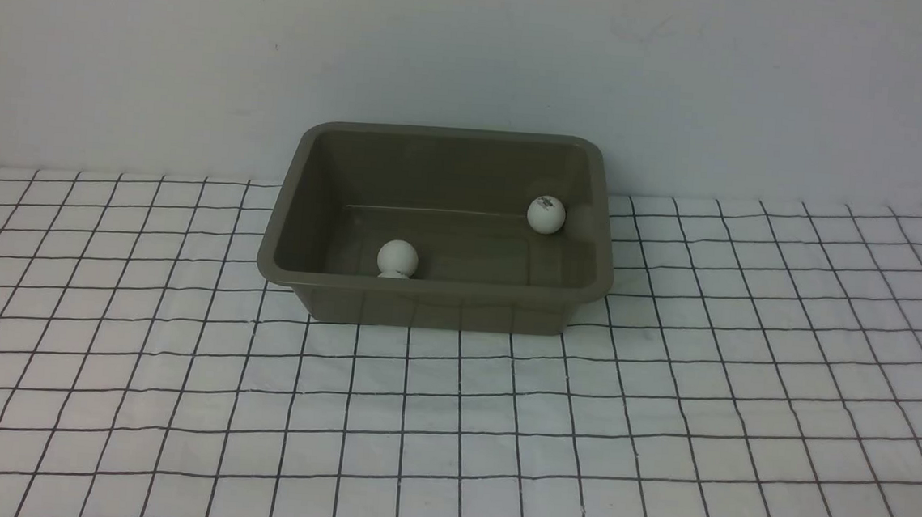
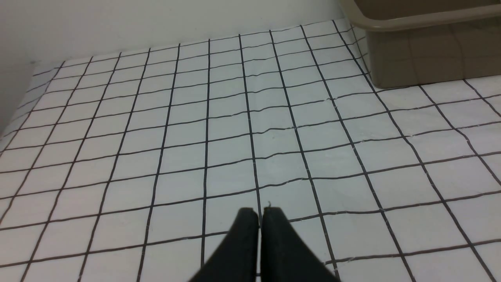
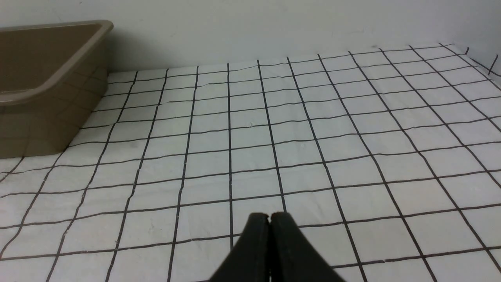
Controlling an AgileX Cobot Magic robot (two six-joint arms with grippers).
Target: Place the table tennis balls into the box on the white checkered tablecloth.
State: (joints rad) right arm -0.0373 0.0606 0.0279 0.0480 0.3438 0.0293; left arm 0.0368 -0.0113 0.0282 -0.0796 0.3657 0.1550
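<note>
White checkered tablecloth (image 1: 450,420) covers the whole surface, slightly wrinkled. Nearest, left gripper (image 2: 260,213) and right gripper (image 3: 269,219) hang over bare cloth, jaws pressed together, holding nothing. Farther back, centre, box (image 1: 433,304) sits by the wall; inside, plain ball (image 1: 397,258) and another near-left, logo ball (image 1: 546,214) far-right.

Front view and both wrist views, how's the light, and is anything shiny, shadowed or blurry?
Front view: soft, even light; the olive-grey plastic tub has a glossy front mirroring the tablecloth's grid faintly, and it throws only a weak shadow. Left wrist view: the tub's wall reflects the white black-gridded tablecloth; the shut left claw looks soft. Right wrist view: same reflection, right claw likewise soft.
</note>
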